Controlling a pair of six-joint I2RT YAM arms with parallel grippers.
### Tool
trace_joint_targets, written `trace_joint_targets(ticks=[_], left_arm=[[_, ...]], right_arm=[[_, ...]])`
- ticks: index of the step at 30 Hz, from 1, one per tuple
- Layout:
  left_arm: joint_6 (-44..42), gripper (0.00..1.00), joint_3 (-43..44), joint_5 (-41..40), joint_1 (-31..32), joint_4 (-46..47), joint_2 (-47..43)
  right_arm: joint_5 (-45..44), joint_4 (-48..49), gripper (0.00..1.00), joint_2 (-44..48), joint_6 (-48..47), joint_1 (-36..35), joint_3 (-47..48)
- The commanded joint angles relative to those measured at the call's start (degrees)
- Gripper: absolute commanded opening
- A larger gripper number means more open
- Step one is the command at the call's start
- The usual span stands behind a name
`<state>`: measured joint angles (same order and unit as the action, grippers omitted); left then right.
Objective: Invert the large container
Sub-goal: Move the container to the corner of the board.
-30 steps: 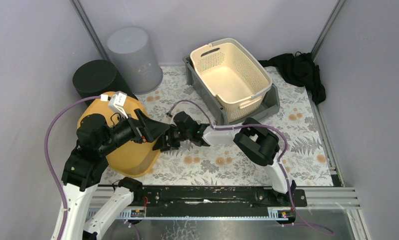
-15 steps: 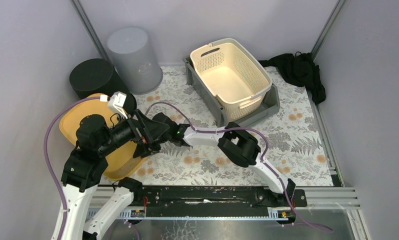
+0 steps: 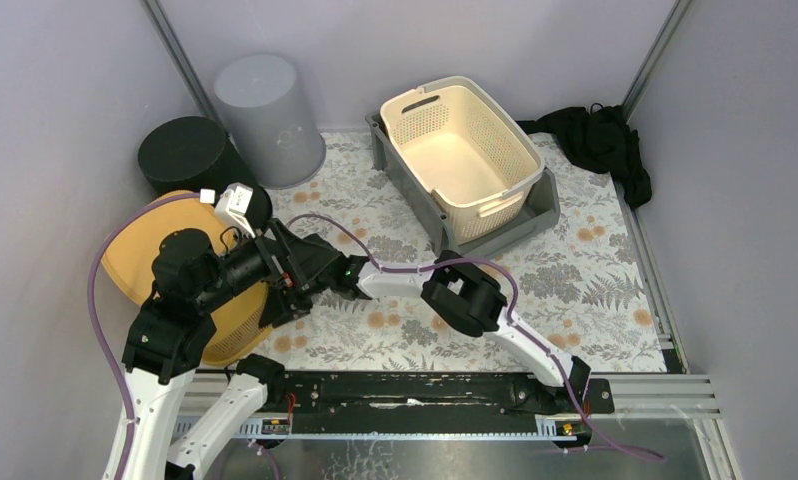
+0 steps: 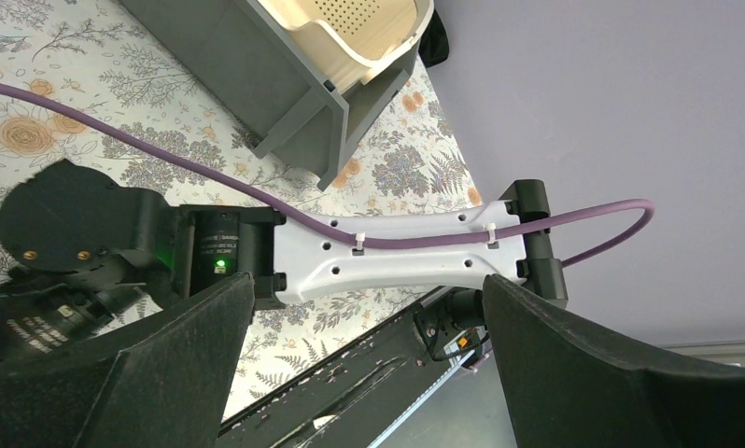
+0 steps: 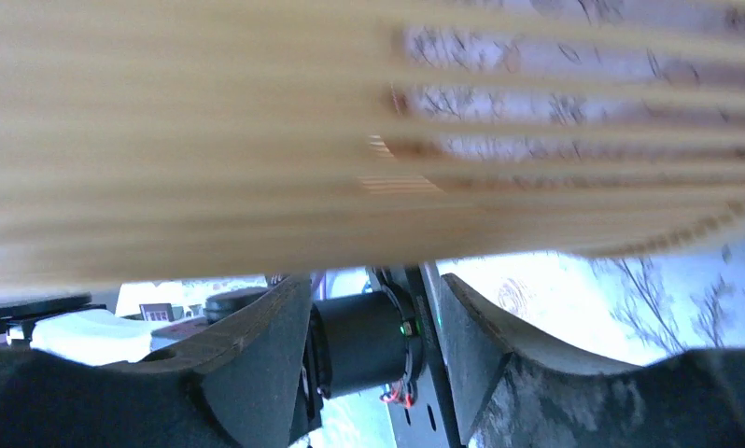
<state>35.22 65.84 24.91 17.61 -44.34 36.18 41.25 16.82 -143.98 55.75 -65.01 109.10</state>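
Observation:
The large container is a yellow slatted basket (image 3: 135,265) at the left of the floral table, tipped on its side with its flat base turned up and to the left. My left gripper (image 3: 310,262) hovers over its right side, jaws wide open and empty (image 4: 364,373). My right gripper (image 3: 297,290) reaches left under the left arm, against the basket's lower wall. In the right wrist view the blurred yellow slats (image 5: 257,140) lie just above its fingertips (image 5: 373,336), which stand apart with nothing between them.
An upturned grey bin (image 3: 267,115) and a black cylinder (image 3: 185,155) stand at the back left, close to the basket. A cream laundry basket (image 3: 462,145) sits in a grey tray (image 3: 535,215) at the back right. Black cloth (image 3: 600,140) lies in the far right corner.
The right arm has pushed further left and the yellow basket has tipped over to the left, its base now showing more. The left gripper has stayed open above it.

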Motion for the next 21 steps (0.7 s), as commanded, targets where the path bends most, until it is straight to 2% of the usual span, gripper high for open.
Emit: trace_joint_targets(ticks=[1,5,10,14,18,21], left_arm=[[-0.95,1.00,0.60,-0.60,0.21,0.11,-0.68],[-0.94,1.00,1.25,-0.29,0.29,0.17,-0.48],[-1.11,1.00,2.12,0.03,0.25,0.56,0.28],[-1.04,1.00,2.54,-0.21,0.24,1.37,0.77],[-0.79,1.00,2.40,-0.32,0.25,2.28,1.11],[-0.89,1.00,2.92,-0.43,0.24,2.54,1.63]], right_arm=[[0.86,9.43,0.60,8.87,0.72,1.03,-7.56],[1.42,15.53,0.63,14.50,2.95,2.96,-14.11],[1.70,20.15,0.75,21.70,4.05,4.66,-23.10],[1.24,17.08,0.84,27.20,0.95,4.70,-27.72],[-0.61,10.89,1.00,33.15,-3.64,4.72,-31.77],[-2.49,6.17,0.99,37.84,-7.14,4.65,-35.37]])
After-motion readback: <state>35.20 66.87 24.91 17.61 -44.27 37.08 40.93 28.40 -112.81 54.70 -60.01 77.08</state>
